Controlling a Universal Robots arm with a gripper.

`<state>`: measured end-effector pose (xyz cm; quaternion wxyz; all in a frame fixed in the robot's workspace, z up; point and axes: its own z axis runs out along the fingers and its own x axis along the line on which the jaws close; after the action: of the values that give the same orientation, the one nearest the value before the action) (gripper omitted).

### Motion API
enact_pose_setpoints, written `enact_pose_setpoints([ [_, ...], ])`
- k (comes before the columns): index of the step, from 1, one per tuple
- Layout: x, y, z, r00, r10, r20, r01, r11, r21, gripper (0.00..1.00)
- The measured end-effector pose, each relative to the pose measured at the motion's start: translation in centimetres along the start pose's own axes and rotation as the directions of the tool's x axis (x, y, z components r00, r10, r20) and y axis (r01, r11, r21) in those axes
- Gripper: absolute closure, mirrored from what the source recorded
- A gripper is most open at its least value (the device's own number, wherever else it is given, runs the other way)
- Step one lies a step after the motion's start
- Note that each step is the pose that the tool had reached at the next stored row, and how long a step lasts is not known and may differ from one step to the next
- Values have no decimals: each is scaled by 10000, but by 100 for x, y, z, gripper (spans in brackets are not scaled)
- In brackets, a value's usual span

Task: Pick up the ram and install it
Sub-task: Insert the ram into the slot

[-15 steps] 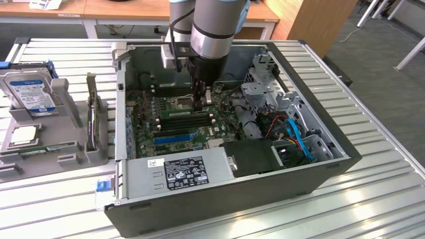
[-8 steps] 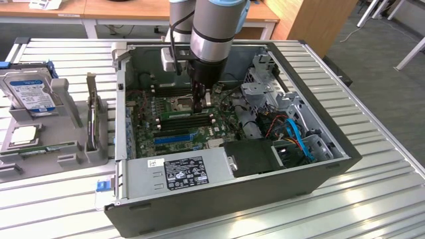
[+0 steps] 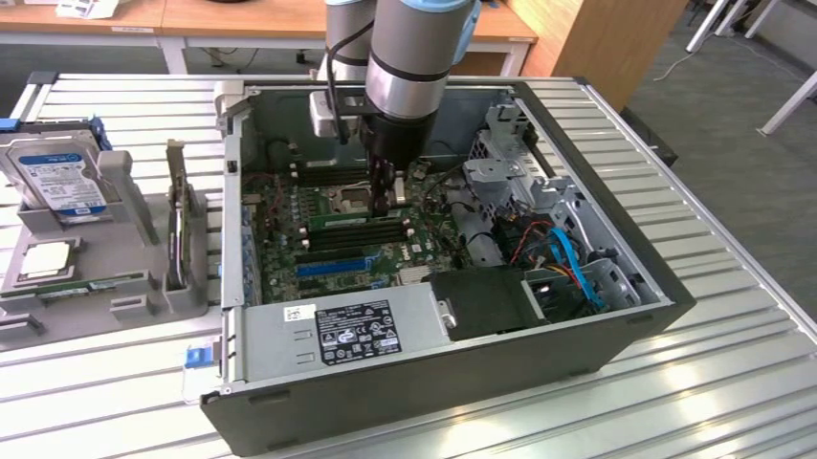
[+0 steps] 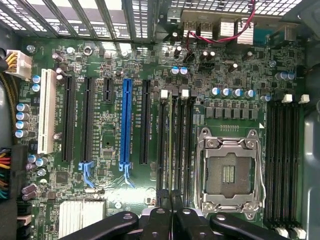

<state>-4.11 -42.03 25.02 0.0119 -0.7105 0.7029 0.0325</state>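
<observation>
Slatted metal counter (image 3: 715, 382) carries an open case (image 3: 447, 406), and my arm reaches down into it. My end effector (image 4: 172, 214) is pinched narrow on the ram (image 4: 172, 145), which stands on edge along the black slots (image 4: 184, 145), just beside the CPU socket (image 4: 230, 172). Farther out lie a blue slot (image 4: 125, 122) and the power supply (image 3: 344, 335).

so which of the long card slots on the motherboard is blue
The blue slot between two black slots, second in the row from the memory slots. The rest are black, except one white slot at the far end.
</observation>
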Motion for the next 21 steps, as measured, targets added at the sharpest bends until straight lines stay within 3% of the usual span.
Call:
enact_pose_setpoints([
  [21, 53, 0, 37, 9998, 211, 5, -211, 9998, 13, 89],
])
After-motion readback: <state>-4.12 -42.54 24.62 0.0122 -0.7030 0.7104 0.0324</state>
